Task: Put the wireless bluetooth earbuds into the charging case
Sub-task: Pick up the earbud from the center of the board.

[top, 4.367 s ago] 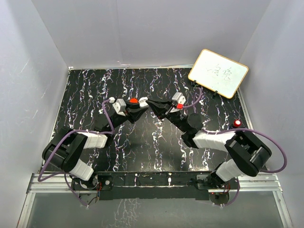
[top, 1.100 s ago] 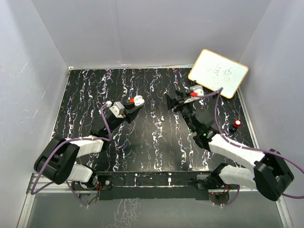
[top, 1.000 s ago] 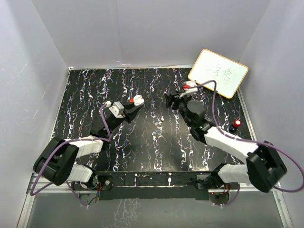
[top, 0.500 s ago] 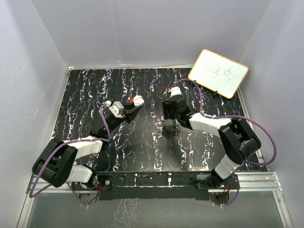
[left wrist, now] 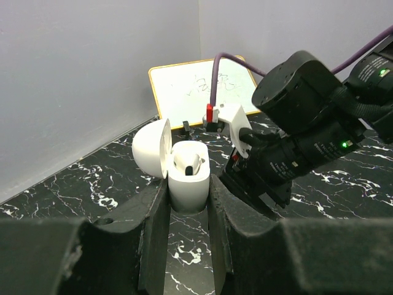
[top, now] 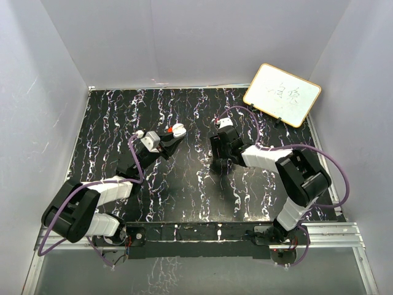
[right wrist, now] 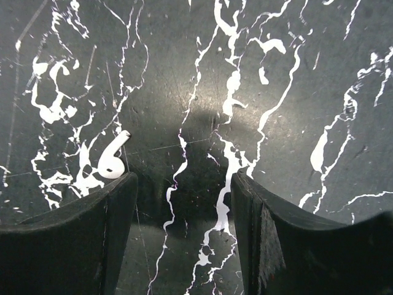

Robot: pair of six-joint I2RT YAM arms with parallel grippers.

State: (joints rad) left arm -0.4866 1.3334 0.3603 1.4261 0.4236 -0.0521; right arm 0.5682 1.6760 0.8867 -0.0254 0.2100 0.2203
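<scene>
Note right tool: swung in from beside the charging case, now aimed down at the table, fingers spread. Locate a white earbud just outside one finger, not between the pair; re-centre before closing. Note left tool pinching the open charging case, another earbud apparently seated inside. Expect glare off the glossy marbled black; grey walls close on three sides.

black marbled table, small whiteboard propped at far-right corner
</scene>
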